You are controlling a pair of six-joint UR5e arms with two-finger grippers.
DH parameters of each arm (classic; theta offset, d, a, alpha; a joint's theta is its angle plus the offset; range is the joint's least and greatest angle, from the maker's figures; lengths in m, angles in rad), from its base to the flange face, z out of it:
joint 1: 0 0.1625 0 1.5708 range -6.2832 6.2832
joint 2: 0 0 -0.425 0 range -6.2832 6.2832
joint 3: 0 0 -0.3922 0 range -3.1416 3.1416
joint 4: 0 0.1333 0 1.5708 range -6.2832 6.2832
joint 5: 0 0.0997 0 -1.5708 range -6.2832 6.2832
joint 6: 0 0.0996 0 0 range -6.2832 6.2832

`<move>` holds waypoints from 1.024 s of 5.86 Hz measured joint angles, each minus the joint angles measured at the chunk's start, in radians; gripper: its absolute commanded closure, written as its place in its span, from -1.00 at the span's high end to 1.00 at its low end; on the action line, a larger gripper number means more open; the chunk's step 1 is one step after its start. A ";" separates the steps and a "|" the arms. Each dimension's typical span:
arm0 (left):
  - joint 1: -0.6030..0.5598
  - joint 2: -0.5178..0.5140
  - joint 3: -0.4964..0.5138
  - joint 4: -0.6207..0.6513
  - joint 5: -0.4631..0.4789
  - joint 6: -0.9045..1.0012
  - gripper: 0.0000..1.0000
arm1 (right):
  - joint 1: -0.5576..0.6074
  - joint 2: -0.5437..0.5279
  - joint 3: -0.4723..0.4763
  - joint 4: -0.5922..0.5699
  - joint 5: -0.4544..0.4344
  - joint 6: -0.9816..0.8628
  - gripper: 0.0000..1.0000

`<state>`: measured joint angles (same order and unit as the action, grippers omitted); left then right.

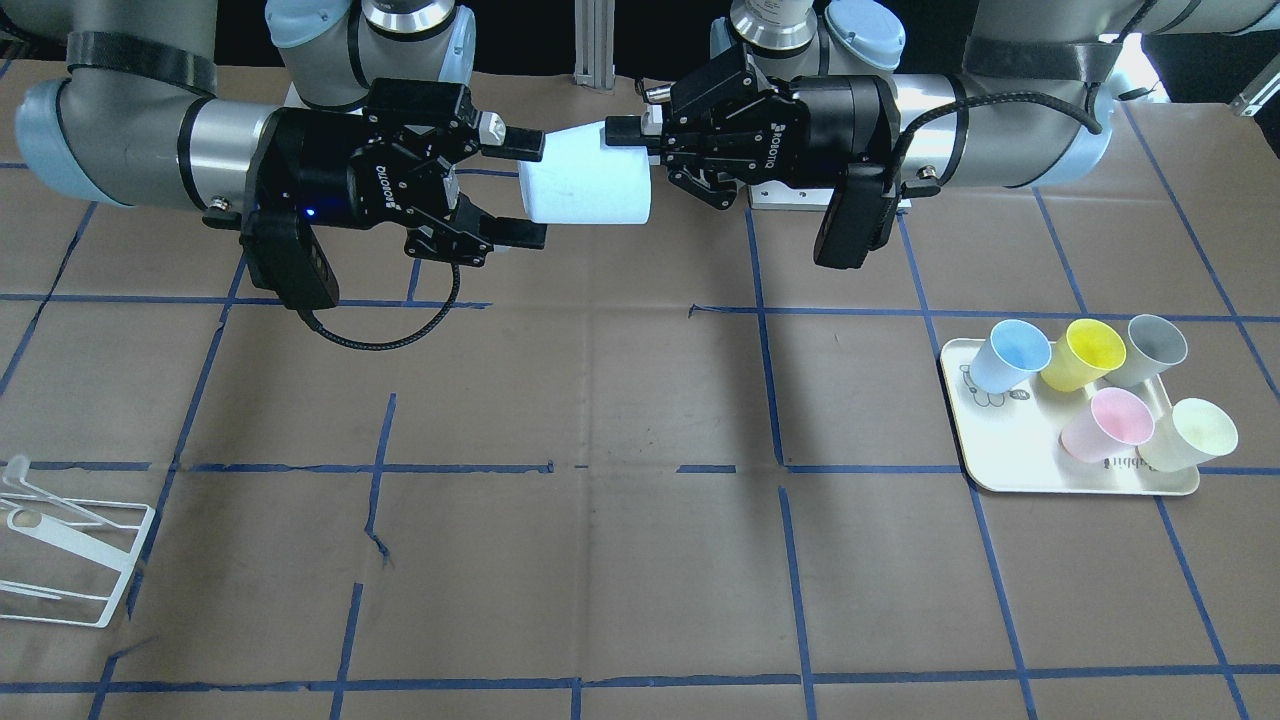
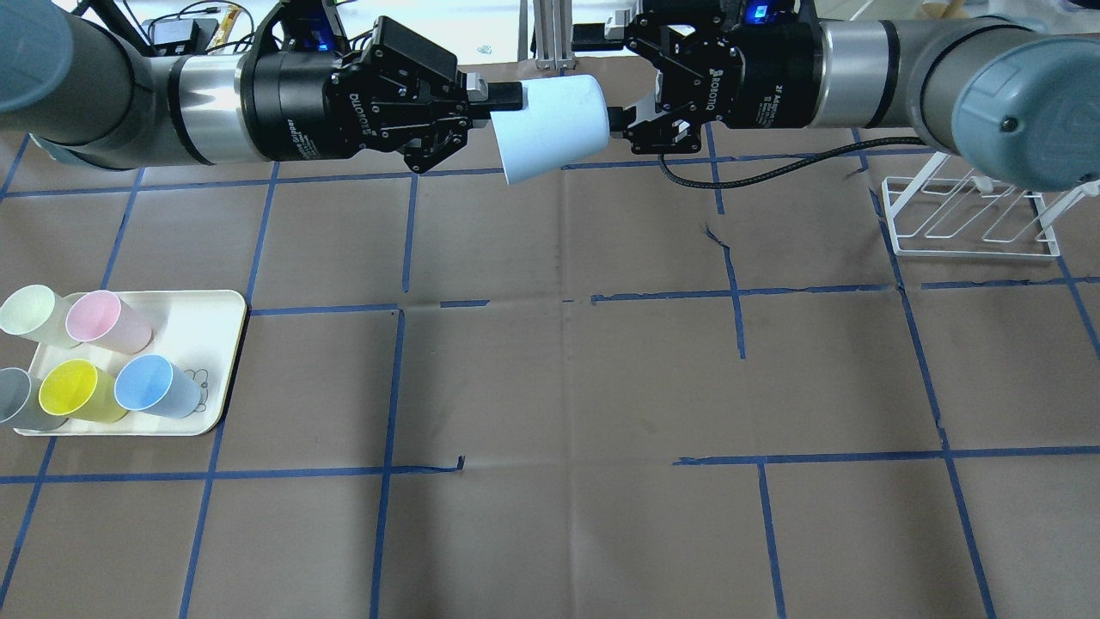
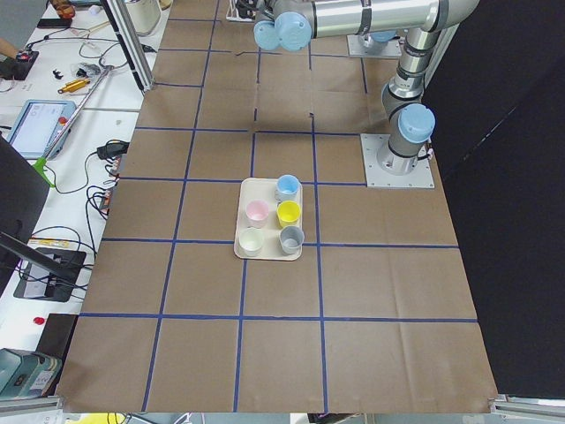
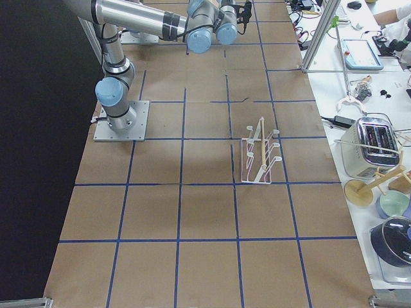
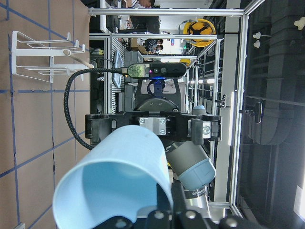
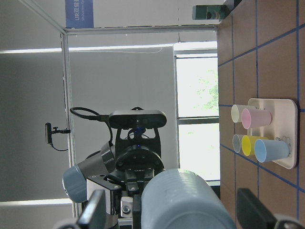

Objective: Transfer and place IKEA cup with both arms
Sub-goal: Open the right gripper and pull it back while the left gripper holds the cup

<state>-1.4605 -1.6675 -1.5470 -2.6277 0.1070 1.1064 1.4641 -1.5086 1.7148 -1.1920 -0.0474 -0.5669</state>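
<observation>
The IKEA cup (image 2: pixel 550 129), pale blue, lies on its side in the air between the two grippers, high above the back of the table; it also shows in the front view (image 1: pixel 585 185). My left gripper (image 2: pixel 509 99) is shut on the cup's rim wall, with one finger inside the mouth, as the left wrist view shows (image 5: pixel 114 191). My right gripper (image 1: pixel 525 190) is closed on the cup's base, its fingers wide apart on either side of it.
A cream tray (image 2: pixel 210 322) at the left front holds several upright cups: a second blue cup (image 2: pixel 155 387), yellow, pink, grey and pale green. A white wire rack (image 2: pixel 971 215) stands on the right side of the table.
</observation>
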 measured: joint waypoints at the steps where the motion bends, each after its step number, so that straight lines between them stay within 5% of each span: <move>1: 0.000 0.000 0.004 0.002 0.004 -0.001 -0.99 | -0.010 0.000 -0.007 -0.008 -0.003 0.015 1.00; 3: 0.009 0.004 -0.004 0.040 0.112 -0.008 -0.99 | -0.125 0.000 -0.063 -0.049 -0.095 0.073 1.00; 6: 0.042 -0.022 -0.025 0.137 0.304 -0.035 -0.99 | -0.232 -0.029 -0.218 -0.127 -0.473 0.248 1.00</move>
<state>-1.4187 -1.6897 -1.5723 -2.4908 0.4114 1.0713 1.2320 -1.5377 1.4968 -1.3193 -0.5205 -0.3188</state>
